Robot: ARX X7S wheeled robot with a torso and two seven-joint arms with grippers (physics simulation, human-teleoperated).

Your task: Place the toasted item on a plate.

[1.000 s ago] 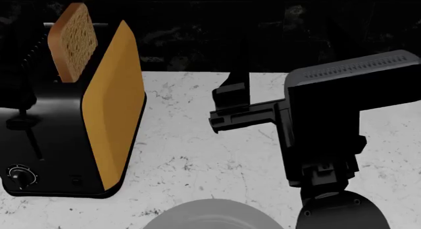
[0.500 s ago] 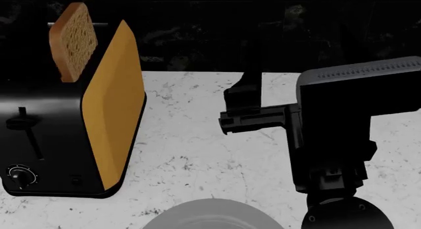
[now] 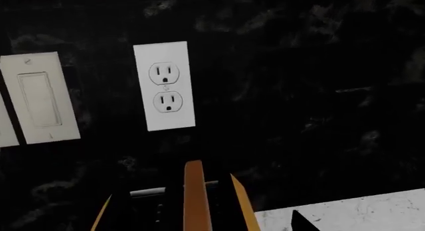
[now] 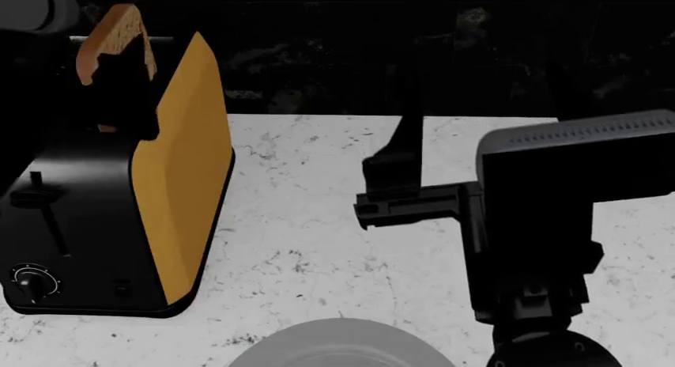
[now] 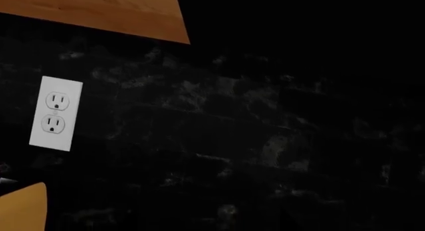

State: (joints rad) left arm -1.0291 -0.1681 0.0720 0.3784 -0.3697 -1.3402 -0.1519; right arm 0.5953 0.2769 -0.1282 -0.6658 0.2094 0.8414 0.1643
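The toast stands upright in the slot of the black-and-yellow toaster at the left of the head view. My left gripper has come down over it, and one dark finger covers the toast's lower face. In the left wrist view the toast shows edge-on between the spread jaws, which look open. My right gripper hovers open and empty over the counter's middle, apart from the toaster. The grey plate lies at the counter's near edge, partly cut off.
The white speckled counter ends at a dark stone backsplash. A wall outlet and a light switch sit on it above the toaster. A wooden cabinet hangs overhead. The toaster's lever faces me.
My left arm has come into the head view from the upper left, and its gripper now straddles the toast. My right gripper has shifted slightly right and lower.
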